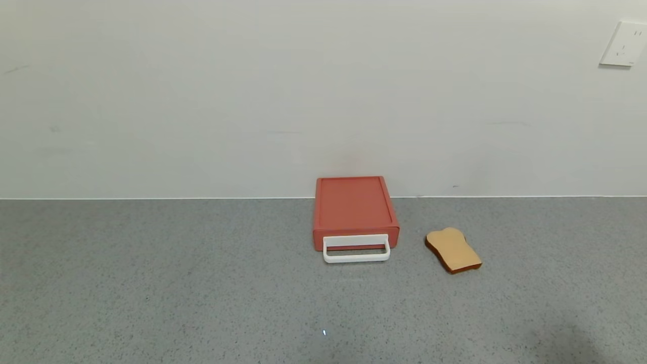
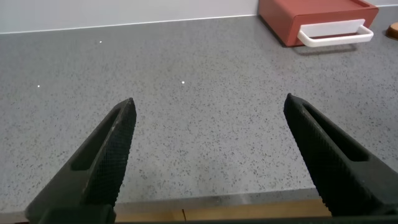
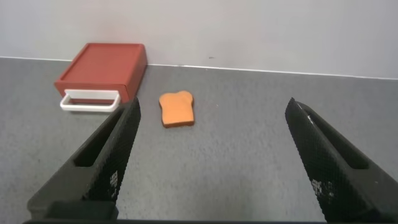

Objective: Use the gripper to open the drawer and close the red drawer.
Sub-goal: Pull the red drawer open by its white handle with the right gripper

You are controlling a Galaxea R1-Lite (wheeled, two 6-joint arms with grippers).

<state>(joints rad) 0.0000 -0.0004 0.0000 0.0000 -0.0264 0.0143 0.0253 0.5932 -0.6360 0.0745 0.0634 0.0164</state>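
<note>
The red drawer [image 1: 354, 210] stands against the wall at the back middle of the grey counter, shut, its white loop handle [image 1: 356, 248] facing me. It also shows in the left wrist view [image 2: 317, 18] and the right wrist view [image 3: 102, 65]. Neither arm shows in the head view. My left gripper [image 2: 210, 109] is open and empty over bare counter near the front edge, far from the drawer. My right gripper [image 3: 212, 109] is open and empty above the counter, well short of the drawer.
A tan bread slice [image 1: 453, 250] lies on the counter to the right of the drawer; it also shows in the right wrist view [image 3: 176, 109]. A white wall socket [image 1: 623, 44] sits high on the wall at the right. The counter's front edge [image 2: 217, 205] shows under the left gripper.
</note>
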